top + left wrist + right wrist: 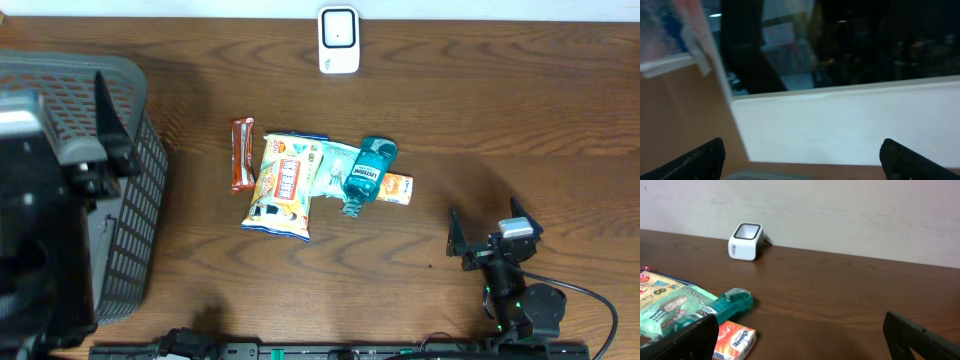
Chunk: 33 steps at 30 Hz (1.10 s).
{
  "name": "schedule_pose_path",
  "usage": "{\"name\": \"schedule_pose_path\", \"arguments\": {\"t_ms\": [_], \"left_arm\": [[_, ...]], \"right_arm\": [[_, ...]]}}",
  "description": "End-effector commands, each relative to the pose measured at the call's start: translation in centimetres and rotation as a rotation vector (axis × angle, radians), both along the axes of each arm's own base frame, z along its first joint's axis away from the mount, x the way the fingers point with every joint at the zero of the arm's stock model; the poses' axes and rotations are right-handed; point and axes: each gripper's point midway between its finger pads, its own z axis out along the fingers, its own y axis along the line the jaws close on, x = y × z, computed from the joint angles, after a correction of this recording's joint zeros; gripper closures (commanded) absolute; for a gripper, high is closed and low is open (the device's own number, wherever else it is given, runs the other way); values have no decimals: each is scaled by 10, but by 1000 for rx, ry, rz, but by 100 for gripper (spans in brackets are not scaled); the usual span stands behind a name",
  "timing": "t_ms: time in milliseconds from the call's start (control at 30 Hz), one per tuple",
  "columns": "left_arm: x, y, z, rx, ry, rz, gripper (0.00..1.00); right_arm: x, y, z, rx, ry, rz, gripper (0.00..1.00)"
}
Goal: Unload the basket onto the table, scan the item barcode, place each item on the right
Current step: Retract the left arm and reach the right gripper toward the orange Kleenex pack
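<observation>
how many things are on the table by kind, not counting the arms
snack bar: 1
snack bag: 1
green pack: 1
mouthwash bottle: 1
tissue pack: 1
scanner: 1
basket: 1
total: 7

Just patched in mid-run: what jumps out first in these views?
A heap of groceries at the centre of the table catches the eye first: a yellow snack bag with a teal mouthwash bottle to its right. The white scanner stands alone at the far edge. A grey basket fills the left side, and the right gripper hangs open at front right.
</observation>
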Motion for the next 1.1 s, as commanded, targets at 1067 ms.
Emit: {"name": "schedule_pose_path", "arguments": {"t_ms": [1067], "left_arm": [[-203, -78, -85, 70, -285, -315, 2]], "right_arm": [[16, 19, -9, 179, 122, 100, 1]]}}
